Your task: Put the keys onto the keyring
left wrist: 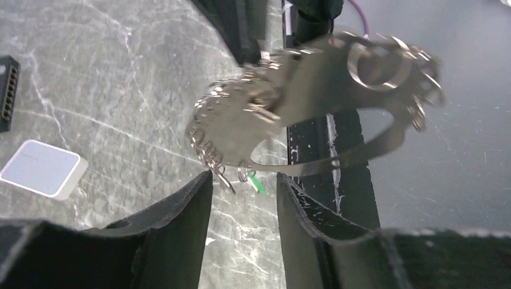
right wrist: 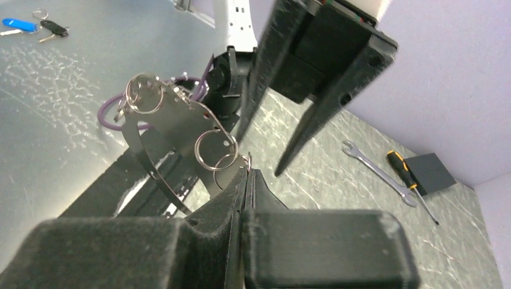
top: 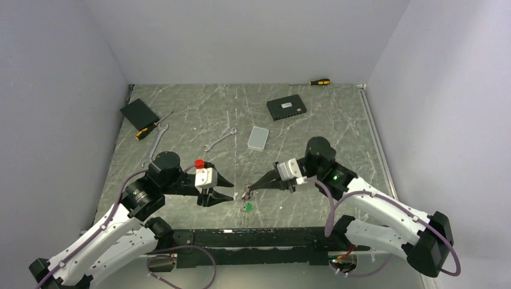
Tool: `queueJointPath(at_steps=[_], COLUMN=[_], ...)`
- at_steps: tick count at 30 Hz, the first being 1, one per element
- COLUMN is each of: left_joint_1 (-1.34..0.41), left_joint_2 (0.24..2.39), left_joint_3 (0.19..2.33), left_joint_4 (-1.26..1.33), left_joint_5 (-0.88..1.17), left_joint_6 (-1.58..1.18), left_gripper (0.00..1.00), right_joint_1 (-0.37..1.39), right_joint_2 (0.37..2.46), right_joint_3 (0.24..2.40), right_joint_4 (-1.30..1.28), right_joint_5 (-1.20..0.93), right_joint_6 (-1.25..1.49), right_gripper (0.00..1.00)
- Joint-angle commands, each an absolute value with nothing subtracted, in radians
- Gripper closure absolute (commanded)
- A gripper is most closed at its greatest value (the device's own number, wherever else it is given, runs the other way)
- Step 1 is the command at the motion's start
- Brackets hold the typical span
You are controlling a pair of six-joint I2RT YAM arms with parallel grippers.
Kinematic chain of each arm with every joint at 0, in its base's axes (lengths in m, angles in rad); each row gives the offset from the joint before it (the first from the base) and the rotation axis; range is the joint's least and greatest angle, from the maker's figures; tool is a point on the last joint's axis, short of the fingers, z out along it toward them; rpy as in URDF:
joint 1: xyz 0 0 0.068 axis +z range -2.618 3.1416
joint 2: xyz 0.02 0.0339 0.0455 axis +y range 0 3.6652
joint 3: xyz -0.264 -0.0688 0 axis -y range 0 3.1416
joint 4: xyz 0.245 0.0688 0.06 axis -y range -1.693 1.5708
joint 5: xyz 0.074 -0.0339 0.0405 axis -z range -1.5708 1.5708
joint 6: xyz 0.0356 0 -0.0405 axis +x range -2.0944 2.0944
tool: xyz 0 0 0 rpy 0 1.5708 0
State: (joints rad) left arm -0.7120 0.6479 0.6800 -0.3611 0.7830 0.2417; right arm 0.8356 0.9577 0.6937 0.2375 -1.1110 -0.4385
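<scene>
**Asker:** Where is the keyring (right wrist: 172,117)?

**Me:** It hangs at the tip of my right gripper (right wrist: 247,173), lifted off the grey marbled table (top: 199,108), between my two arms and near the table's front edge.

**Asker:** How is that gripper holding it?

**Me:** My two fingers are pressed flat together with no gap, and they pinch the keyring where one of its small rings meets my fingertips.

**Asker:** What does it look like?

**Me:** It's silvery and shiny. There is a thin curved band, and a wider flat piece of metal fills part of the loop. Several small split rings hang along its edge, some of them crowded together in a row. A little green tag (left wrist: 256,181) dangles from the lowest part. The bunch is blurred in my left wrist view, so I can't pick out single keys (left wrist: 212,158) among the dangling bits.

**Asker:** And your left gripper (top: 231,190)?

**Me:** Its fingers are spread with nothing between them. They point at the keyring from just beside it, and the green tag sits right past their tips. I can't tell whether they touch anything.

**Asker:** Anything else nearby?

**Me:** A white box (top: 258,138) and a wrench (top: 220,139) lie farther back on the table, well apart from the keyring.
</scene>
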Motion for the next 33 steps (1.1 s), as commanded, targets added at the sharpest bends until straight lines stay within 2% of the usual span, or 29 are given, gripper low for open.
queueJointPath(at_steps=[1, 3, 6, 11, 17, 19, 20, 26, 33], left_joint_1=[-0.704, -0.704, -0.703, -0.703, -0.703, -0.702, -0.703, -0.703, -0.703], left_joint_2=[0.627, 0.626, 0.622, 0.618, 0.627, 0.628, 0.632, 0.667, 0.712], left_joint_3=[0.724, 0.715, 0.707, 0.692, 0.679, 0.674, 0.675, 0.673, 0.683], left_joint_4=[-0.322, -0.29, -0.242, -0.16, -0.115, -0.104, -0.108, -0.122, -0.109], left_joint_5=[0.871, 0.871, 0.82, 0.645, 0.73, 0.757, 0.765, 0.774, 0.746], left_joint_6=[0.224, 0.184, 0.137, 0.036, 0.012, 0.007, 0.01, 0.019, 0.008], left_gripper=[0.48, 0.41, 0.38, 0.33, 0.31, 0.13, 0.1, 0.11, 0.25], right_joint_1=[0.763, 0.76, 0.759, 0.759, 0.759, 0.759, 0.759, 0.759, 0.759], right_joint_2=[1.009, 1.044, 1.09, 1.12, 1.129, 1.131, 1.131, 1.132, 1.139], right_joint_3=[0.853, 0.903, 0.955, 0.964, 0.962, 0.963, 0.963, 0.964, 0.963], right_joint_4=[0.012, -0.06, -0.119, -0.025, 0.054, 0.059, 0.065, 0.097, 0.147], right_joint_5=[-1.343, -1.353, -1.374, -1.38, -1.347, -1.338, -1.334, -1.316, -1.298], right_joint_6=[-0.654, -0.708, -0.762, -0.7, -0.647, -0.647, -0.646, -0.631, -0.598], right_gripper=[1.0, 1.0, 1.0, 1.0, 1.0, 1.0, 1.0, 1.0, 1.0])
